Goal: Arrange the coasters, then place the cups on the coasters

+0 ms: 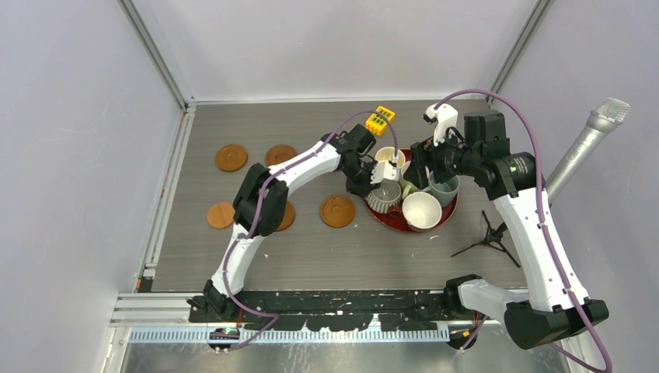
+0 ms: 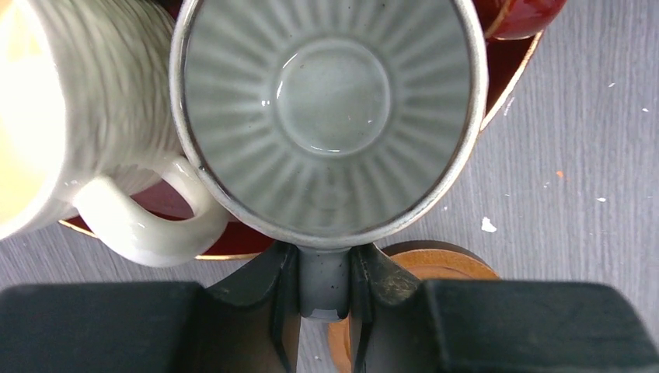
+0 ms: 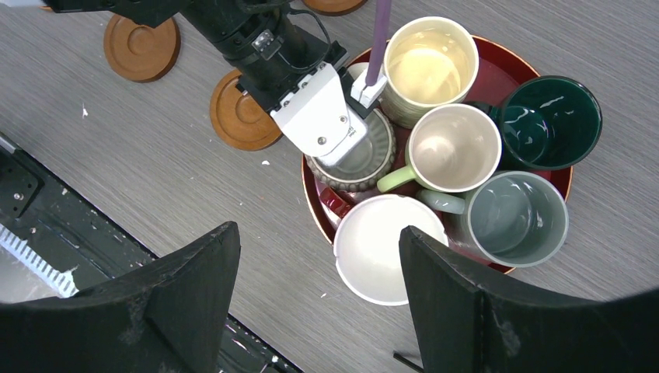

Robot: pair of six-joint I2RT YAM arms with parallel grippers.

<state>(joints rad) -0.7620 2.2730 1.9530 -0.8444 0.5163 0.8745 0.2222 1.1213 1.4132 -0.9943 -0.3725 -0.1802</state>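
Several brown coasters (image 1: 231, 158) lie on the table's left half, one (image 1: 337, 210) just left of the red tray (image 1: 451, 214). On the tray stand several cups: cream (image 3: 429, 66), pale green (image 3: 455, 148), dark teal (image 3: 550, 120), plain grey (image 3: 517, 217) and white-inside (image 3: 388, 247). At the tray's left edge my left gripper (image 2: 324, 264) is shut on the handle of the grey ribbed cup (image 2: 330, 116), also seen from above (image 1: 383, 196). My right gripper (image 3: 315, 264) hangs open above the tray with nothing between its fingers.
A yellow block (image 1: 379, 119) lies behind the tray. A microphone (image 1: 591, 144) on a small tripod (image 1: 489, 237) stands at the right. Metal frame rails and walls border the table. A coaster (image 2: 435, 264) shows just under my left fingers.
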